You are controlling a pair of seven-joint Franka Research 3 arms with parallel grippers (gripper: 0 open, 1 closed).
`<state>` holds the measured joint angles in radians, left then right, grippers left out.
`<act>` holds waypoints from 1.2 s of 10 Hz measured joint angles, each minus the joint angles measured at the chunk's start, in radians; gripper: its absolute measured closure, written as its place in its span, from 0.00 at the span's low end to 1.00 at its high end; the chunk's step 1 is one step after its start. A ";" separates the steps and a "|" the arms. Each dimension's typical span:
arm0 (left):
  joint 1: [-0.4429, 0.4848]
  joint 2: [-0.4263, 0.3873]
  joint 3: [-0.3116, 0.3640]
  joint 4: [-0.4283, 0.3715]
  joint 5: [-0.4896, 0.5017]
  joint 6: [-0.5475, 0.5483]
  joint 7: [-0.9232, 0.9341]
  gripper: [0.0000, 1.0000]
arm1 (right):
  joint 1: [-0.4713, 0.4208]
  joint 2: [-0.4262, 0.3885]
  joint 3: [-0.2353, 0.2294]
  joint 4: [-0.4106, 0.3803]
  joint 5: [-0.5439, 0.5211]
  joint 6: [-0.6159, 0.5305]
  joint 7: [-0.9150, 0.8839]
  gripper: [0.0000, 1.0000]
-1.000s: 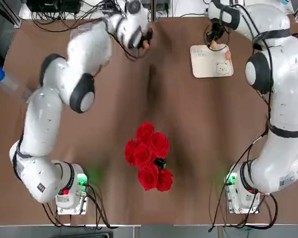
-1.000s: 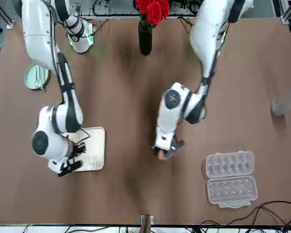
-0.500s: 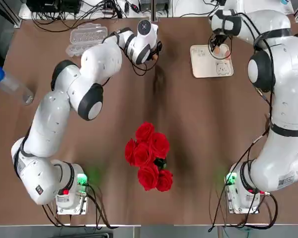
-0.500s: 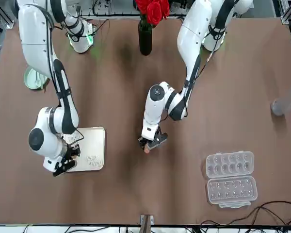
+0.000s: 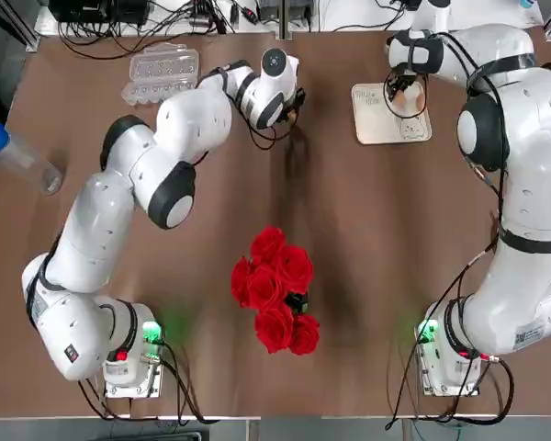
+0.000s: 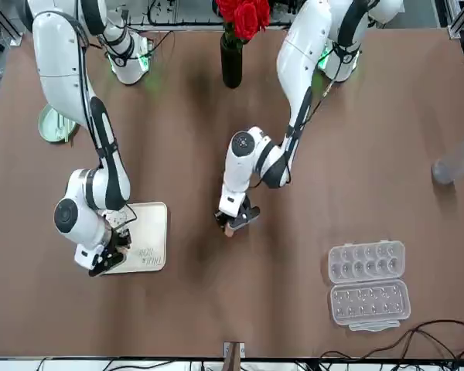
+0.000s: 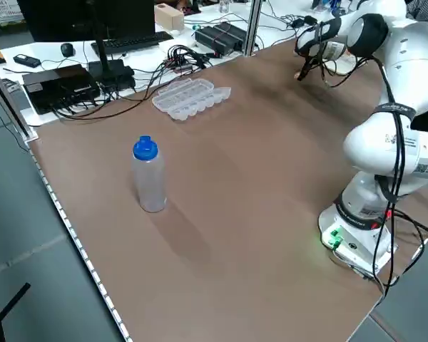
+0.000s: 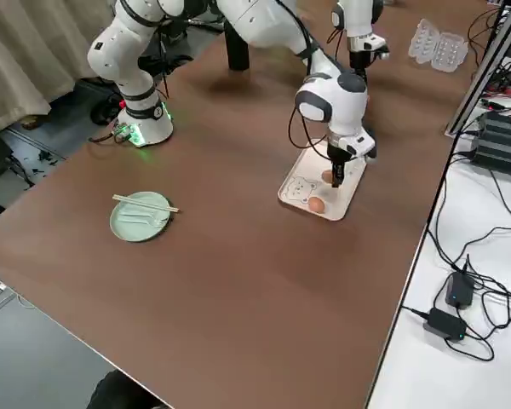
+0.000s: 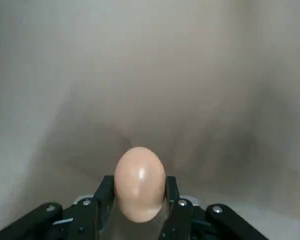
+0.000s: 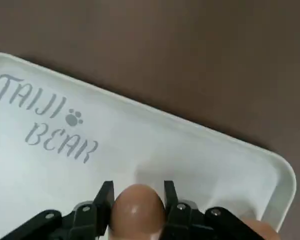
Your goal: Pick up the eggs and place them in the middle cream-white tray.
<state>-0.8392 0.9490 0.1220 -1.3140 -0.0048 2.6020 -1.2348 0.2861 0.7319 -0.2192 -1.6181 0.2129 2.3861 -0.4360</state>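
Left wrist view alone shows the left gripper (image 9: 140,210) clamping an orange-brown oval egg (image 9: 139,182); right gripper (image 10: 136,210) clamps another egg (image 10: 137,209) over the rectangular cream-white tray (image 10: 190,150).

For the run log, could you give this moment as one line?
left gripper: shut on egg | right gripper: shut on egg over tray

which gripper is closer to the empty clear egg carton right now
Left. The left gripper, shut on an egg, hangs over bare table between the egg carton and the tray. The right gripper, holding another egg, is over that tray, farther off.
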 joint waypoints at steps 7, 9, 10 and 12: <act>0.004 -0.014 0.006 0.008 0.000 -0.041 0.001 0.15 | 0.000 0.001 0.017 -0.031 0.000 0.089 -0.007 0.54; 0.017 -0.072 0.013 0.018 0.000 -0.122 0.005 0.12 | 0.000 0.002 0.020 -0.047 0.000 0.113 -0.008 0.54; 0.029 -0.111 0.015 0.020 0.000 -0.165 0.021 0.10 | 0.000 0.001 0.020 -0.049 0.000 0.115 -0.008 0.54; 0.061 -0.182 0.022 0.021 0.000 -0.251 0.063 0.00 | 0.000 0.004 0.021 -0.051 0.000 0.128 -0.008 0.54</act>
<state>-0.7783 0.7666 0.1438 -1.2925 -0.0047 2.3512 -1.1723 0.2859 0.7357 -0.1986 -1.6693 0.2130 2.5139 -0.4441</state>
